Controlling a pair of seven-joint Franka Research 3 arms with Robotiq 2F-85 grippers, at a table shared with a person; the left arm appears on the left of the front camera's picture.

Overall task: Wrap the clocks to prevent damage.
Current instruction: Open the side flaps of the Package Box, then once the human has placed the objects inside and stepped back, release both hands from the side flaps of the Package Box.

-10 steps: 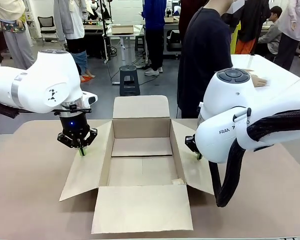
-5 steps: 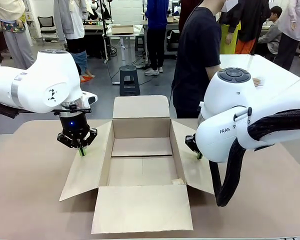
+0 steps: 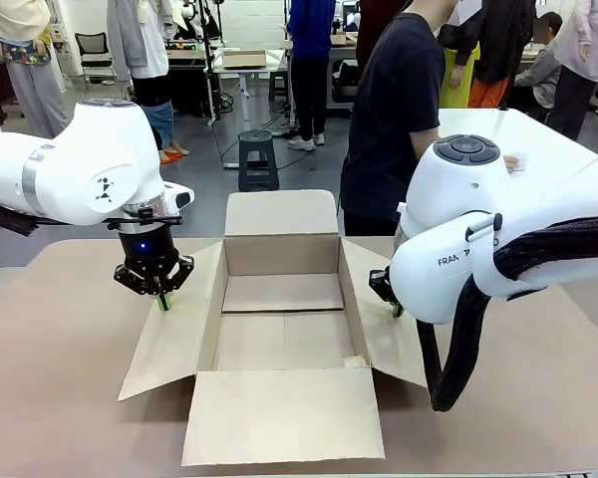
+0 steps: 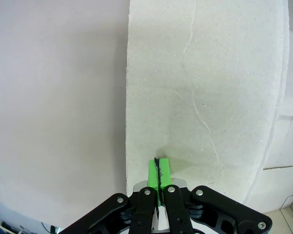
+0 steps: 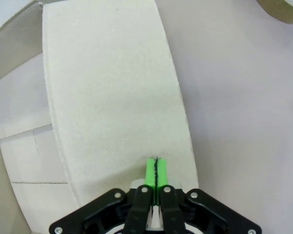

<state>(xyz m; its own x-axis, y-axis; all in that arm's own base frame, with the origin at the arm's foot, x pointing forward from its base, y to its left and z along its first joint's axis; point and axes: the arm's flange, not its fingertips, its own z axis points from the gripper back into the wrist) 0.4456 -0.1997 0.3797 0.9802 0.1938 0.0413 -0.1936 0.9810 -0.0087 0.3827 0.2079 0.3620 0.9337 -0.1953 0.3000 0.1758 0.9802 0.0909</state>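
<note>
Front view: an open cardboard box [image 3: 279, 344] is seen mid-frame on the table [image 3: 60, 398]. The left gripper [image 3: 161, 297], jaws pressed together, is held over its left flap [image 3: 179, 339]; the right gripper [image 3: 396, 311], likewise closed, over the right flap [image 3: 389, 344], perhaps touching.

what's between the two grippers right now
The open cardboard box: in the front view the left gripper is over its left flap and the right gripper over its right flap, the box's bare floor between them.
</note>
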